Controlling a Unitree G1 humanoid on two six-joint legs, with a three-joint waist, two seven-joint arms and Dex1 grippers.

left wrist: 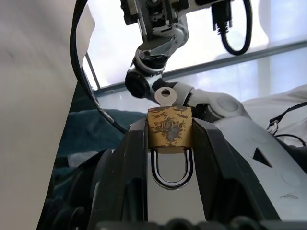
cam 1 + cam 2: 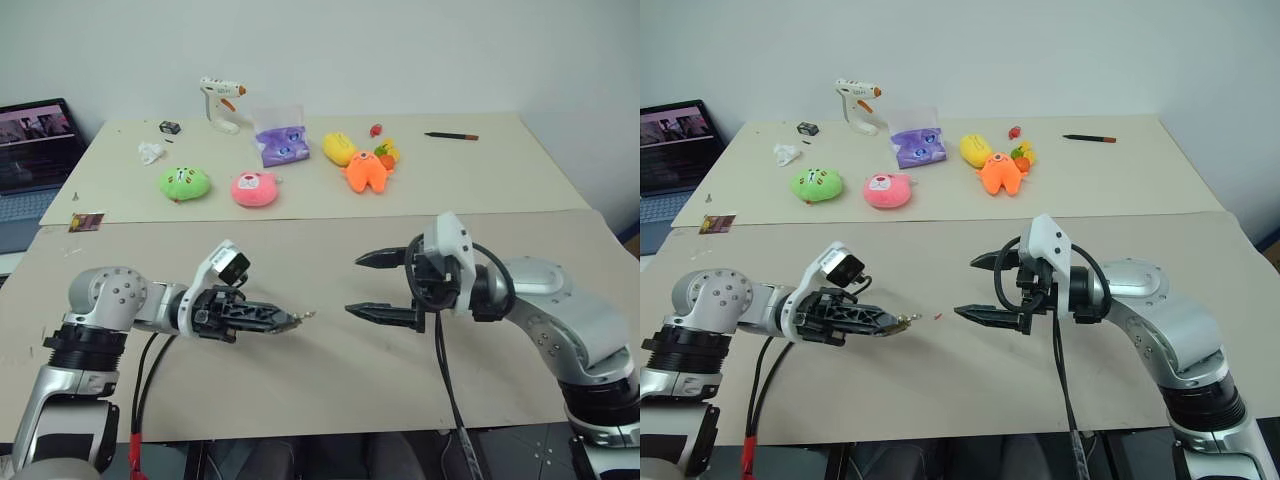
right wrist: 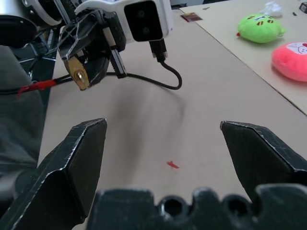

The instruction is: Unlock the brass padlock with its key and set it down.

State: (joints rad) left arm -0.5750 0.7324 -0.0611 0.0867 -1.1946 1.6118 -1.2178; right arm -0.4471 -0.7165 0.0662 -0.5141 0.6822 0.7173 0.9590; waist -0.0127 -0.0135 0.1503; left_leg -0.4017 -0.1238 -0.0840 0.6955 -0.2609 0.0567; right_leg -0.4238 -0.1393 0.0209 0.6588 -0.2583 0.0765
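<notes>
Both grippers hover above the near table. Left gripper is clamped on the brass padlock, shackle tucked back between its fingers, with the key poking out of the block toward the right gripper, which faces it, jaws spread wide and holding nothing, just apart.

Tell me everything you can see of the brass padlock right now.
The brass padlock is a small gold-yellow metal block with worn, patchy faces and faint stamped lettering. Its thin silvery U-shaped shackle looks seated in the body and points back between the fingers. The left gripper clamps it by its two sides, holding it above the table, facing the open right gripper. The key sticks out of its outer end, round silvery head showing.
</notes>
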